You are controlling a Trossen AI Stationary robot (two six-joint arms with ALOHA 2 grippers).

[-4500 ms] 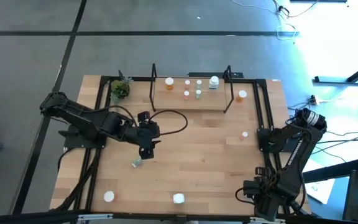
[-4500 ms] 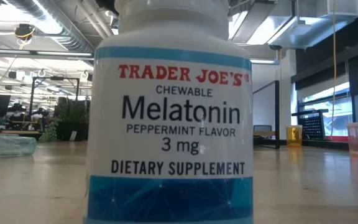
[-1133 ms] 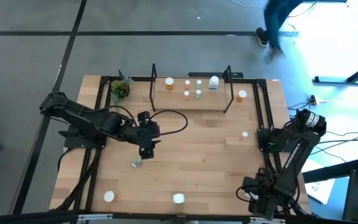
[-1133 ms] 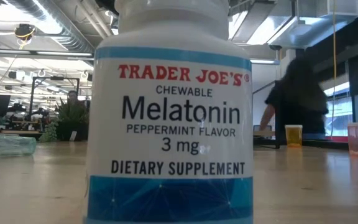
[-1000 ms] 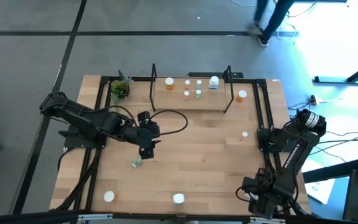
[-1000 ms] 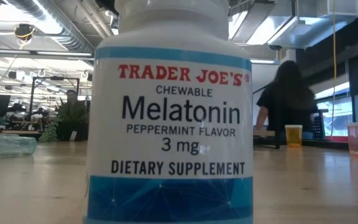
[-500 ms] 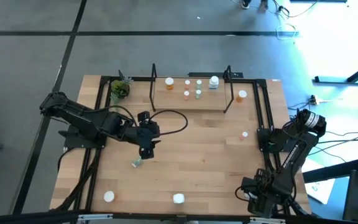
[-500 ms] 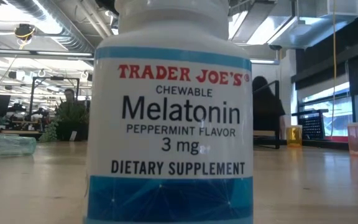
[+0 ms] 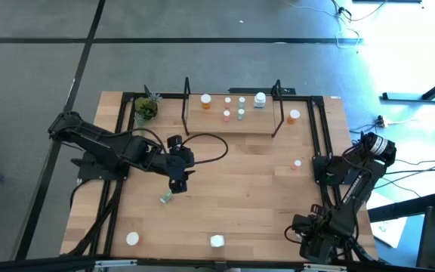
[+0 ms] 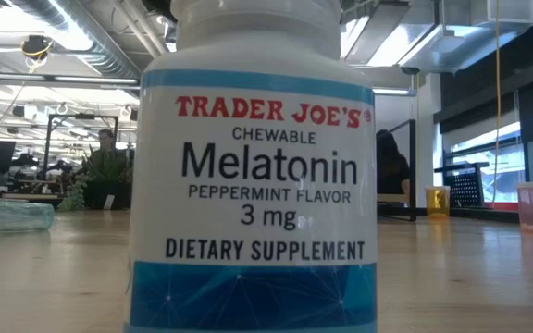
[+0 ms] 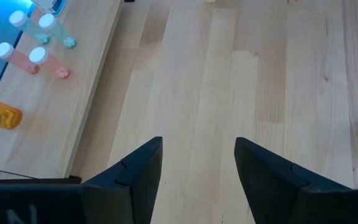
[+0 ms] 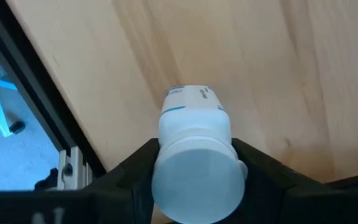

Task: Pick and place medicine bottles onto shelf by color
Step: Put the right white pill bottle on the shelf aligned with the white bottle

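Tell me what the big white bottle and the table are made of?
The melatonin bottle looks like smooth white plastic with a glossy printed paper label; its soft sheen suggests plastic, not glass. The table looks like pale wood with a matte finish: you can see grain lines and joined planks.

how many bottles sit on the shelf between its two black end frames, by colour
orange bottle with white cap: 1
pale pink bottles: 2
pale green bottles: 2
white bottle with blue label: 1
total on the light-wood shelf: 6
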